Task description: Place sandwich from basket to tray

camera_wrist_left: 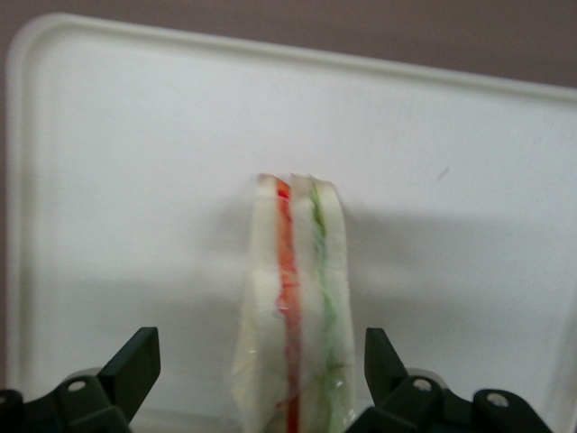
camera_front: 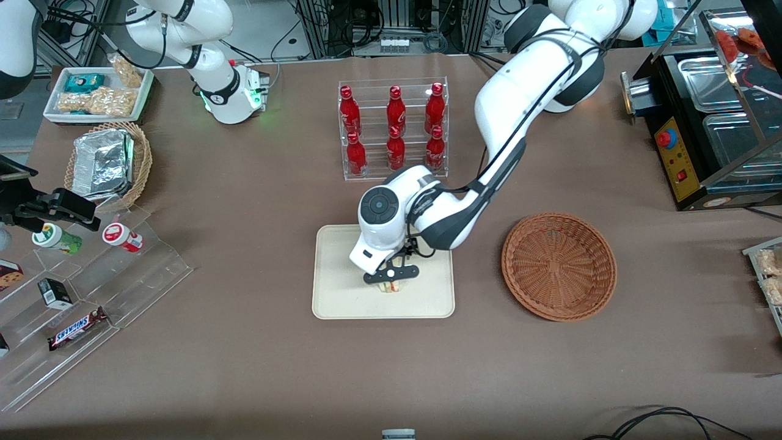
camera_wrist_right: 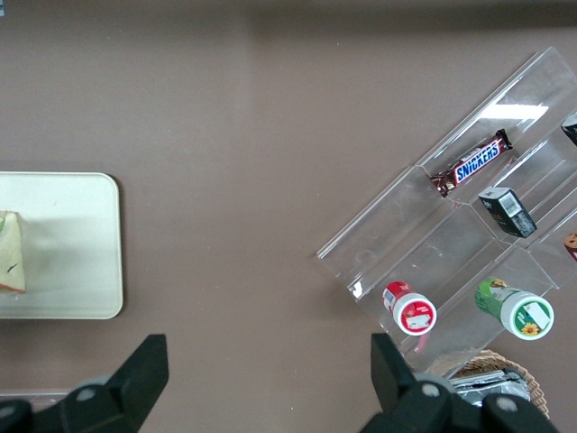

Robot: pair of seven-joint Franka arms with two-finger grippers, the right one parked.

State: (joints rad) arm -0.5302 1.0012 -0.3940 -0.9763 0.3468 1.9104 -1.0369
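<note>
The cream tray (camera_front: pixel 342 299) lies flat on the brown counter (camera_front: pixel 244 366) and serves as the landmark here. The sandwich (camera_front: pixel 391 286) stands on the tray, about in the middle, its edge with red and green filling layers facing up toward the wrist camera. In the wrist view the sandwich (camera_wrist_left: pixel 293 316) rests on the tray's pale floor (camera_wrist_left: pixel 135 180).

Directly above the sandwich hangs the left arm's hand (camera_front: pixel 391 280). Its fingers (camera_wrist_left: pixel 133 361) are spread wide, one on each side of the wedge with a clear gap between each fingertip and the wrap, so it has hold of nothing. Whether the sandwich leans a little or stands quite upright is hard to say from these views.

Beside the tray, toward the working arm's end of the counter, sits the round reddish-brown basket (camera_front: pixel 559 266), apart from the tray and with nothing in it.

Farther from the front camera than the tray, a clear rack of red bottles (camera_front: pixel 394 128) stands upright. Toward the parked arm's end of the counter, well apart from the tray, a clear stepped display (camera_front: pixel 91 293) holds a Snickers bar (camera_front: pixel 77 329) and small jars.
</note>
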